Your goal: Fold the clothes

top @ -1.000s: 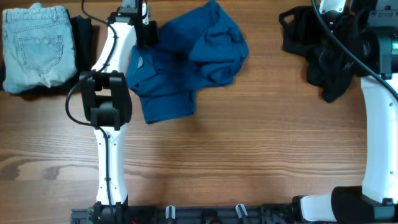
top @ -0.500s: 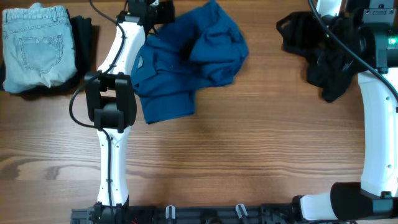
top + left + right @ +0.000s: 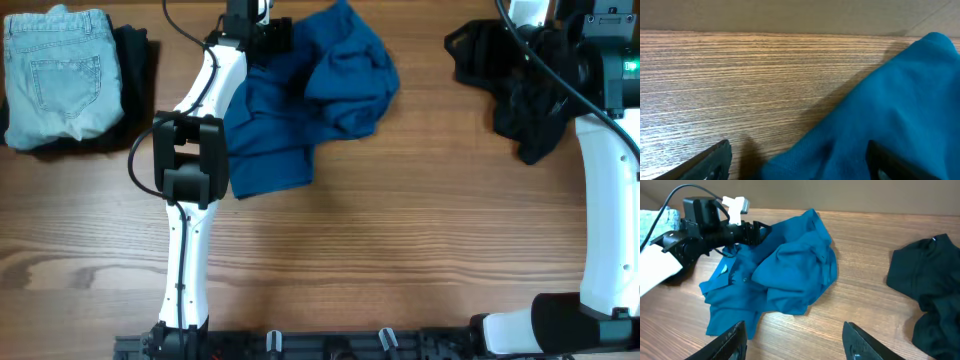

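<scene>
A crumpled blue shirt (image 3: 310, 95) lies at the back middle of the table; it also shows in the right wrist view (image 3: 780, 275) and fills the lower right of the left wrist view (image 3: 890, 115). My left gripper (image 3: 275, 35) is open at the shirt's back left edge, its fingers (image 3: 800, 165) straddling a fold of blue cloth without closing on it. My right gripper (image 3: 795, 342) is open and empty, held high at the right side, above bare wood. A black garment (image 3: 510, 85) lies bunched at the back right, also in the right wrist view (image 3: 930, 290).
Folded light blue jeans (image 3: 55, 75) rest on a dark garment (image 3: 135, 60) at the back left corner. The wooden table (image 3: 380, 260) runs to the front edge. The left arm (image 3: 190, 170) stretches over the table's left middle.
My left gripper has moved right along the back edge, from beside the shirt's collar onto the shirt's back left edge. The right arm has barely moved.
</scene>
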Robot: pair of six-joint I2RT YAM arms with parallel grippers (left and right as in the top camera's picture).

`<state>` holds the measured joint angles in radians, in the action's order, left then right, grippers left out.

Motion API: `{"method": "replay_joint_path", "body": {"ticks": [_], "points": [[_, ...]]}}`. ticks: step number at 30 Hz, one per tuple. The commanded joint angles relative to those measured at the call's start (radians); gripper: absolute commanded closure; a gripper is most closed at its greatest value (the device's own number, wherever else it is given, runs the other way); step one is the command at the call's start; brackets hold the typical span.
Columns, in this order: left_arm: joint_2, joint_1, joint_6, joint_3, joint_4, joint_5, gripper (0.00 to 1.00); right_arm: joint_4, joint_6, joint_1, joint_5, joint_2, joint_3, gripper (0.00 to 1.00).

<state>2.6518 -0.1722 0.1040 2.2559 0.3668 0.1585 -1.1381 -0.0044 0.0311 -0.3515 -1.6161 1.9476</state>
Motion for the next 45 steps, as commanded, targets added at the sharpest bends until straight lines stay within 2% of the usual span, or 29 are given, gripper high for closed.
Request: {"method": "replay_joint_path", "body": {"ticks": [1,2,10,12,15,21,25,31,40,45], "points": [[0.046,0.0,-0.041,-0.004,0.013,0.013,0.19,0.001,0.008,0.005,-0.017,-0.011,0.02,0.39],[0.056,0.0,-0.041,-0.004,0.018,0.013,0.22,0.002,0.008,0.005,-0.017,-0.011,0.02,0.39],[0.064,0.0,-0.04,-0.004,0.007,0.009,0.86,0.009,0.008,0.005,-0.017,-0.011,0.02,0.39],[0.064,-0.001,-0.04,-0.004,0.01,0.008,0.96,0.008,0.008,0.005,-0.017,-0.011,0.02,0.39],[0.04,0.001,-0.013,-0.004,0.025,0.009,0.96,0.034,0.007,0.005,-0.017,-0.013,0.02,0.39],[-0.151,0.004,-0.013,-0.004,0.075,0.009,0.96,0.161,0.006,0.012,-0.018,-0.071,-0.006,0.39],[-0.314,0.004,-0.013,-0.004,0.167,0.008,0.96,0.23,0.005,0.023,-0.038,-0.209,-0.006,0.38],[-0.489,-0.006,-0.014,-0.004,0.281,0.008,0.96,0.328,0.007,0.022,-0.2,-0.414,-0.006,0.38],[-0.645,-0.09,-0.027,-0.004,0.357,-0.01,0.96,0.448,0.007,0.025,-0.26,-0.439,-0.006,0.35],[-0.651,-0.151,-0.094,-0.004,0.434,-0.128,0.96,0.427,0.002,0.026,-0.26,-0.439,-0.006,0.35]]}}
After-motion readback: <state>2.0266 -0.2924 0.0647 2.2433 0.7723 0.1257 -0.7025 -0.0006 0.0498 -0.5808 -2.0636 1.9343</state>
